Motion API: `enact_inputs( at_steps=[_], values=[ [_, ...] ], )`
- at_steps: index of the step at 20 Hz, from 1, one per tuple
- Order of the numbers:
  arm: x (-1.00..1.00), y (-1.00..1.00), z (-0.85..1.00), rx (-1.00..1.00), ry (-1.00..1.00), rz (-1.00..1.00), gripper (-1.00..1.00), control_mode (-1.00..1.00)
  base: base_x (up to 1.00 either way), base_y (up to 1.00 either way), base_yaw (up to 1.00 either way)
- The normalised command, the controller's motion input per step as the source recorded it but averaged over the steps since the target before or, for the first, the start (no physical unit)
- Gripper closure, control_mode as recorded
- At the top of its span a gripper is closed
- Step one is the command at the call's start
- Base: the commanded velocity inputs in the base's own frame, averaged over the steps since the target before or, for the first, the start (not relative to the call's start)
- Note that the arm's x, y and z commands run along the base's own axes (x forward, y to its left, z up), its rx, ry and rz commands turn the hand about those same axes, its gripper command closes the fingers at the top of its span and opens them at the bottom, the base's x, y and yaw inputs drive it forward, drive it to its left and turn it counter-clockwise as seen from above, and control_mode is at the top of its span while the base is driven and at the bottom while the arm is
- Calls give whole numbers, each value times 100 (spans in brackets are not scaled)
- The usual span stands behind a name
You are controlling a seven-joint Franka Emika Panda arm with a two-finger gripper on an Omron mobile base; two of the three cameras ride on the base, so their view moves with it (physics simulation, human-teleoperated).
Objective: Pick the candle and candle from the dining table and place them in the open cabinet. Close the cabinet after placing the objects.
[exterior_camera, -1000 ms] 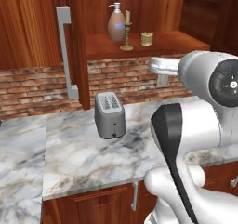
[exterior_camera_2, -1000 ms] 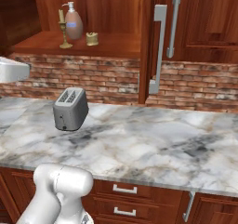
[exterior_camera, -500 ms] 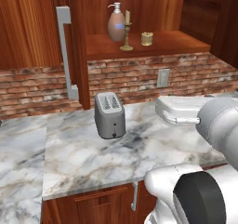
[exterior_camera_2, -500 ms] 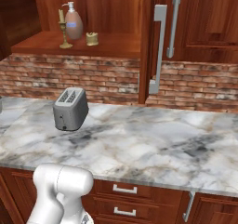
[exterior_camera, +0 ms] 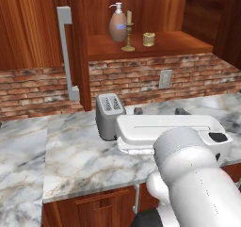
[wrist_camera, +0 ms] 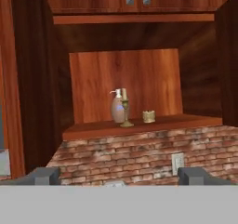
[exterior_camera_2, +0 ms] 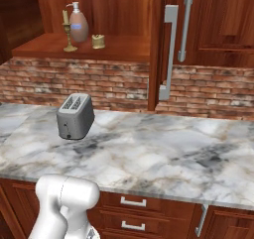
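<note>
The brass candlestick candle stands on the shelf of the open cabinet. The short tan candle sits just right of it. The cabinet's door stands swung out, its long silver handle showing. My gripper hovers high over the marble counter, back from the toaster, pointing at the shelf. It is open, with nothing between its fingertips. The dining table is out of view.
A soap dispenser stands behind the candlestick. A grey toaster sits on the marble counter below the shelf. A brick backsplash with an outlet runs behind, and closed cabinets hang to the right.
The hand has swung round to face the shelf, high above the counter and back from the toaster, and the arm's big links have shifted. The candles and the cabinet door have not moved.
</note>
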Motion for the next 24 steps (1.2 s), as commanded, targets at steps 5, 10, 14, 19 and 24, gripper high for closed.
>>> enact_inputs(
  at_steps=[5,10,14,19,24],
  values=[
    [11,73,-2,0,-11,-13,-100,-100,0,0,0],
    [47,60,-4,0,-1,-10,-100,-100,0,0,0],
    [59,58,0,0,0,-11,-100,-100,0,0,0],
    [30,82,-5,-3,0,-28,-100,-100,0,0,0],
    [50,20,-14,-4,5,-42,-100,-100,0,0,0]
  ],
)
